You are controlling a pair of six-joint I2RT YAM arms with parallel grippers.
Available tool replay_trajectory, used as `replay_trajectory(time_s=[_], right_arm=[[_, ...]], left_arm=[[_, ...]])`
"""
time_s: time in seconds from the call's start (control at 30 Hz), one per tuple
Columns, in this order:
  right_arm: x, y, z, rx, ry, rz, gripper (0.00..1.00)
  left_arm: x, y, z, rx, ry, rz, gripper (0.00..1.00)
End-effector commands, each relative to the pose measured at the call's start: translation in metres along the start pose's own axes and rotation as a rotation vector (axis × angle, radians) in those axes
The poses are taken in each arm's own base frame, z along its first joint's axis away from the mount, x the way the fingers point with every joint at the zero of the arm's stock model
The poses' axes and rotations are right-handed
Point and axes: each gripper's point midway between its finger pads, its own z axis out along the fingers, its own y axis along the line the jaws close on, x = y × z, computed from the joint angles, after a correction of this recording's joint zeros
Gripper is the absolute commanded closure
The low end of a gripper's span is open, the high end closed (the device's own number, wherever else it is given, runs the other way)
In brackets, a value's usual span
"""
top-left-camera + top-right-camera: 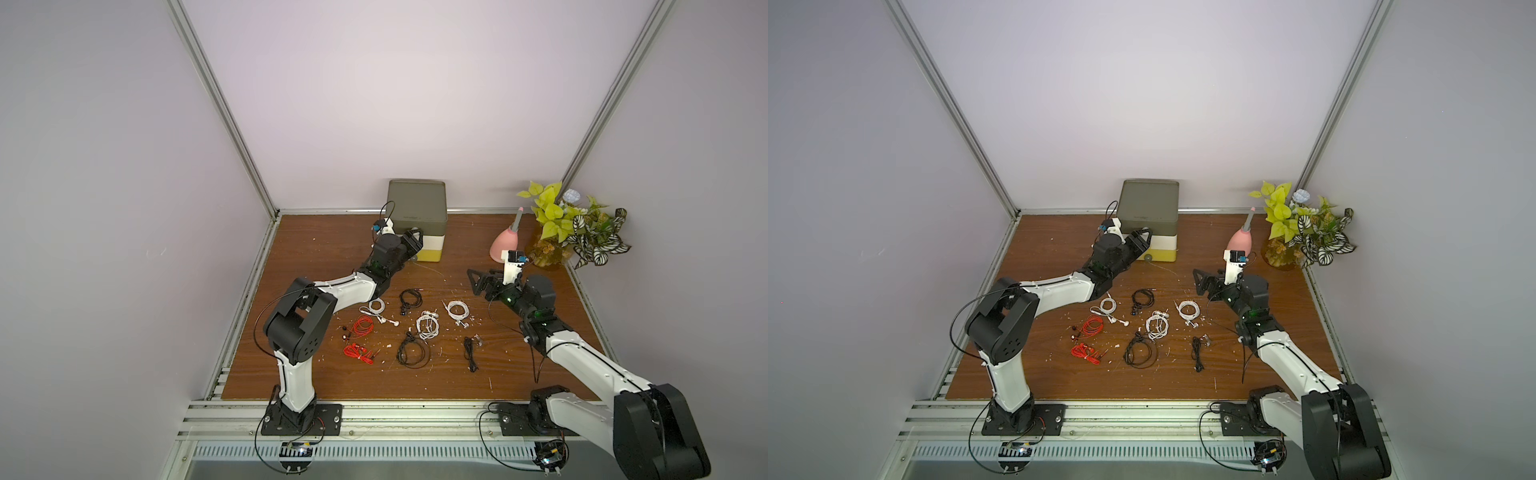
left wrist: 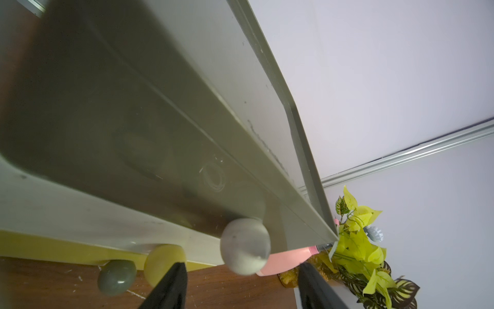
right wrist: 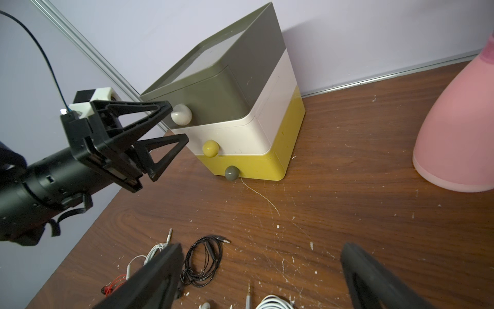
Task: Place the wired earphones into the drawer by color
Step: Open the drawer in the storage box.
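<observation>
The drawer [image 1: 417, 203] stands at the back of the table, olive-grey on top, cream in the middle, yellow at the bottom, all three shut. My left gripper [image 3: 177, 121] is open at its front, its fingers straddling the top drawer's white knob [image 2: 244, 246] with a gap on each side. The wired earphones lie loose in mid-table: white bundles [image 1: 428, 324], black ones [image 1: 411, 351] and red ones [image 1: 361, 325]. My right gripper [image 1: 473, 282] hovers open and empty to their right, above a black bundle [image 3: 204, 263].
A pink vase [image 1: 505, 243] and a potted plant [image 1: 573, 228] stand at the back right, close behind my right arm. The cream drawer has a yellow knob [image 3: 210, 147] and the yellow one a grey knob [image 3: 231, 173]. Walls enclose the table on three sides.
</observation>
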Motion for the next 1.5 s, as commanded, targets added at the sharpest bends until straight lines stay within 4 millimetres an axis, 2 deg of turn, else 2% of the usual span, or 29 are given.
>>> replay_trajectory(time_s=[0.0,0.4,0.6,1.17,1.47], right_arm=[[-0.014,0.006,-0.004,-0.017,-0.058,-0.010,0.01],[-0.013,0.005,-0.004,-0.015,-0.059,-0.007,0.01],[-0.014,0.006,-0.004,-0.017,-0.062,-0.008,0.01],[-0.016,0.006,-0.007,-0.015,-0.075,-0.009,0.01],[-0.015,0.006,-0.006,-0.016,-0.074,-0.009,0.01]], left_arm=[[-0.006,-0.013,0.005,0.038,-0.035,-0.015,0.41],[-0.013,-0.013,0.012,0.037,-0.070,-0.013,0.48],[-0.013,-0.012,0.014,0.046,-0.074,-0.018,0.57],[-0.016,-0.007,0.017,0.050,-0.076,-0.018,0.69],[-0.017,-0.005,0.013,0.057,-0.082,-0.022,0.80]])
